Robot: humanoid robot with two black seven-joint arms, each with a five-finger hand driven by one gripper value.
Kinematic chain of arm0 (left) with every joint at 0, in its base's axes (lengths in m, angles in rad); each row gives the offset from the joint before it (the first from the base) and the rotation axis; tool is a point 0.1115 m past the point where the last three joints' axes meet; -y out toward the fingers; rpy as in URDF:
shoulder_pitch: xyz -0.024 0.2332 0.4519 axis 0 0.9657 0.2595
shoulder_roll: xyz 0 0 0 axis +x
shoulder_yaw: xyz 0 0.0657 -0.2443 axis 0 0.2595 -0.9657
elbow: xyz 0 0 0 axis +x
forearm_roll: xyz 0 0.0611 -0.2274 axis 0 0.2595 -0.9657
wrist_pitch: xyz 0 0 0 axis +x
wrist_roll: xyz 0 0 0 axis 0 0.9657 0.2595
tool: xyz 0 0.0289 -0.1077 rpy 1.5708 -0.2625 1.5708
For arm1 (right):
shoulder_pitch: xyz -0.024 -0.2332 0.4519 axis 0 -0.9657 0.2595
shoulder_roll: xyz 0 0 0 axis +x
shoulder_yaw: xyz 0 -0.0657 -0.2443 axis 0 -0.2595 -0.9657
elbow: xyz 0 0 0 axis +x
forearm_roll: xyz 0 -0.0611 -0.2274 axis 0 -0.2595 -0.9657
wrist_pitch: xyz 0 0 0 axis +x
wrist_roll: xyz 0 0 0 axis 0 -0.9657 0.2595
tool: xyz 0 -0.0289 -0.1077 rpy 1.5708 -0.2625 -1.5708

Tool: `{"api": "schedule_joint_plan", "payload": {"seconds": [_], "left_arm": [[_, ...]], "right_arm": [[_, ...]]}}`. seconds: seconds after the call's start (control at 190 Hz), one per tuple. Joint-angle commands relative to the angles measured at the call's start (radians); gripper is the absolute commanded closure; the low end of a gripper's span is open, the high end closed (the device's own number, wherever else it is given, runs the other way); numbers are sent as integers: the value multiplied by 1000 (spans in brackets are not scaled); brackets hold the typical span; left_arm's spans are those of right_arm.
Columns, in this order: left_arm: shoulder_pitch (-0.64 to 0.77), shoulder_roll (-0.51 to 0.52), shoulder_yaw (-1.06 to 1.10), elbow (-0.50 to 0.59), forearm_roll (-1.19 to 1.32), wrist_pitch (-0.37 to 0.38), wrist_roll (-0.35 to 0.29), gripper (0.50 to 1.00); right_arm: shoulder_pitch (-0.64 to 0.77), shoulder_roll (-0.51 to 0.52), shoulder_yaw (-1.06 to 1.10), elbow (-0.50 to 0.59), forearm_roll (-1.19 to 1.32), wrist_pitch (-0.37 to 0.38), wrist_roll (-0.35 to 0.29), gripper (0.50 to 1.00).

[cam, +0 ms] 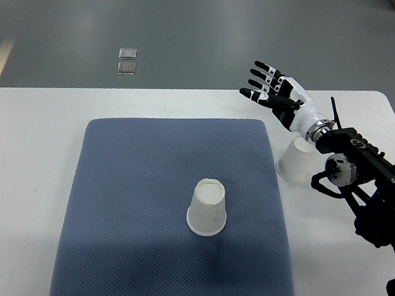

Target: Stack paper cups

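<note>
One white paper cup [208,207] stands upside down near the middle of the blue mat [135,205]. A second white paper cup [296,160] stands upside down on the white table just off the mat's right edge, partly hidden by my right forearm. My right hand [268,90] hovers above and behind that cup, over the table's far edge. Its fingers are spread and it holds nothing. My left arm does not show.
The white table [25,172] bears the mat. Its far edge runs behind my right hand, with grey floor beyond. My right arm [370,184] crosses the table's right side. Two small clear squares [127,61] lie on the floor.
</note>
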Motion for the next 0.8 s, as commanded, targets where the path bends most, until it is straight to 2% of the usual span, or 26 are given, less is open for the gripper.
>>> {"api": "schedule_joint_plan", "payload": {"seconds": [0.0, 0.797], "left_arm": [[0, 0, -1, 2, 0, 0, 1, 500], [0, 0, -1, 2, 0, 0, 1, 500]], "right_arm": [[3, -2, 0, 0, 0, 14, 0, 576], [23, -45, 6, 12, 1, 23, 3, 579]]}}
